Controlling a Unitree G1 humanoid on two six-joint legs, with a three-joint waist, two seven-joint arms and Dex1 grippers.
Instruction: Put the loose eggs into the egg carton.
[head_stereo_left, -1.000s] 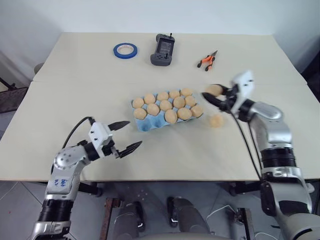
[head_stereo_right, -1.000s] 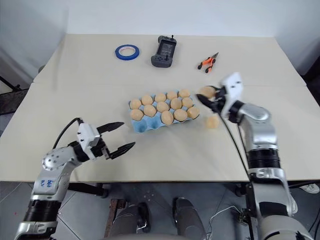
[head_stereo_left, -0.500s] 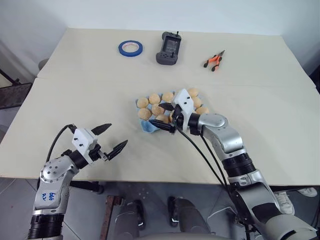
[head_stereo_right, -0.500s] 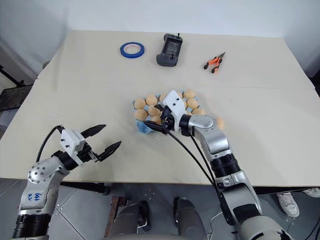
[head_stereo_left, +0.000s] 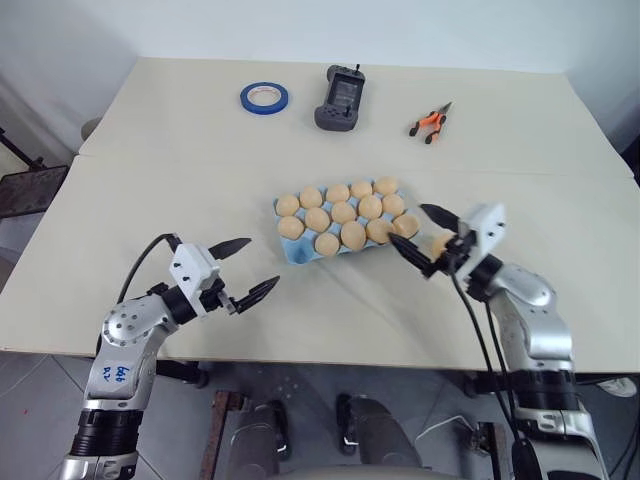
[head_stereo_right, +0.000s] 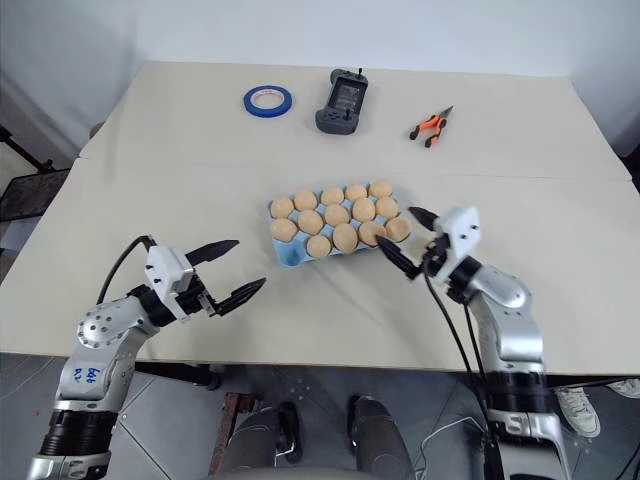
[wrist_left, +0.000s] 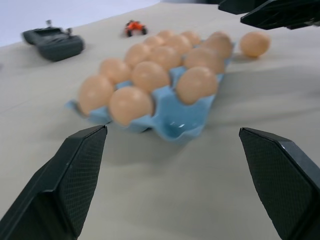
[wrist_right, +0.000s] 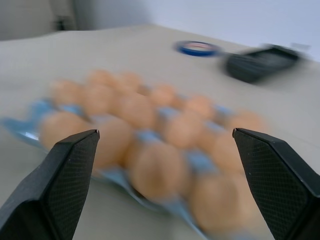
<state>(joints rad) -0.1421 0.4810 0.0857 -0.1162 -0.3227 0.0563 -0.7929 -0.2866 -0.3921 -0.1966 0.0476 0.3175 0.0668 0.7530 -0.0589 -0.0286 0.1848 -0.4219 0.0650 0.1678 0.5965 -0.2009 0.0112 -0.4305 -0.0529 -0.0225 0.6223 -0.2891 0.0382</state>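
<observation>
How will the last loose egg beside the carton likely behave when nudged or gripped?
The loose egg is a smooth oval lying free on the flat table, so a nudge would probably send it rolling in a curve. Its even, rounded surface suggests it could slip out of a narrow pinch. If it is a real egg, it is probably light and would crack if squeezed hard.

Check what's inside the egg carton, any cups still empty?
The egg carton holds fourteen eggs in three rows. One corner cup, nearest the left gripper, sits empty. The cup floors under the seated eggs are covered.
</observation>
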